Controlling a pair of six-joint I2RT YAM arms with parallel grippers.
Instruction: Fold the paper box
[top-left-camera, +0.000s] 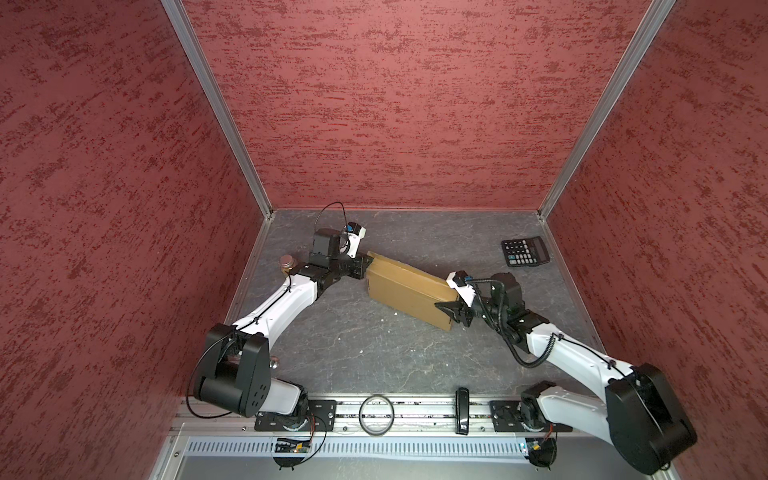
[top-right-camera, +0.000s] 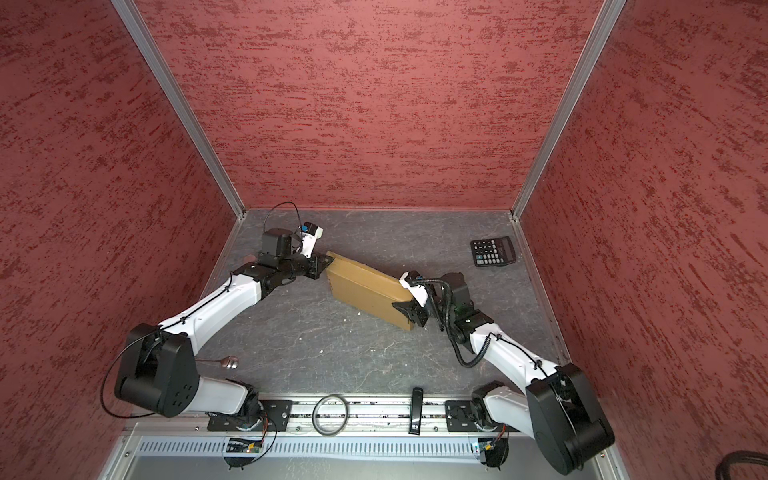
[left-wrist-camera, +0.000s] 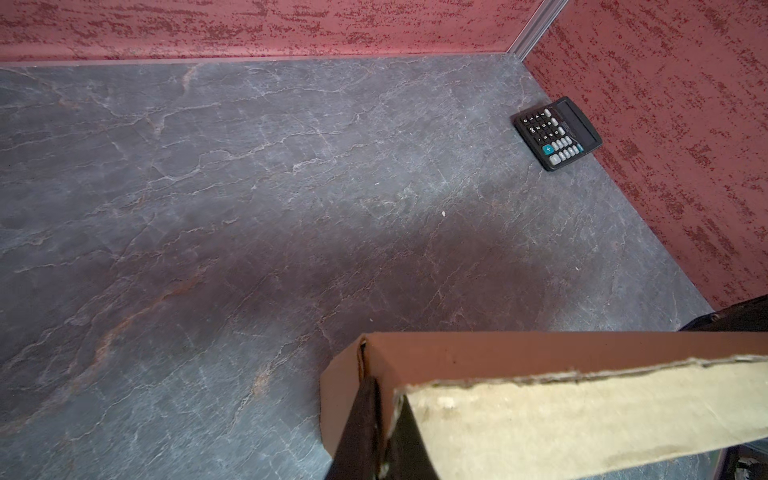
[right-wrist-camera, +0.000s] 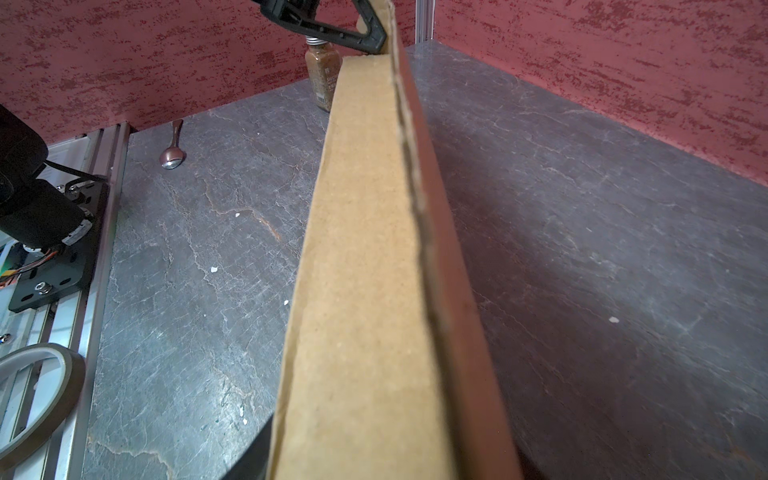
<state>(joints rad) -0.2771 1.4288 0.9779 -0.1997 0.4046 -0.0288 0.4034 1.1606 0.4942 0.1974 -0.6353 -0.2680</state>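
Seen from my remote desk: brown corrugated cardboard paper box (top-left-camera: 409, 291) mid-table on grey stone-pattern tabletop (top-left-camera: 374, 357), running diagonally from rear left to front right. Left gripper (top-left-camera: 365, 262) pinches its rear-left corner; right gripper (top-left-camera: 449, 308) clamps its front-right end. Black calculator (top-left-camera: 525, 251) near rear right corner, well apart from box. Metal-capped glass spice jar (top-left-camera: 287, 263) beside left arm, by left wall. Metal spoon (top-right-camera: 230, 362) front left. Tape ring (top-left-camera: 362, 413) and black stick-shaped device (top-left-camera: 462, 409) on front rail, between arm bases.
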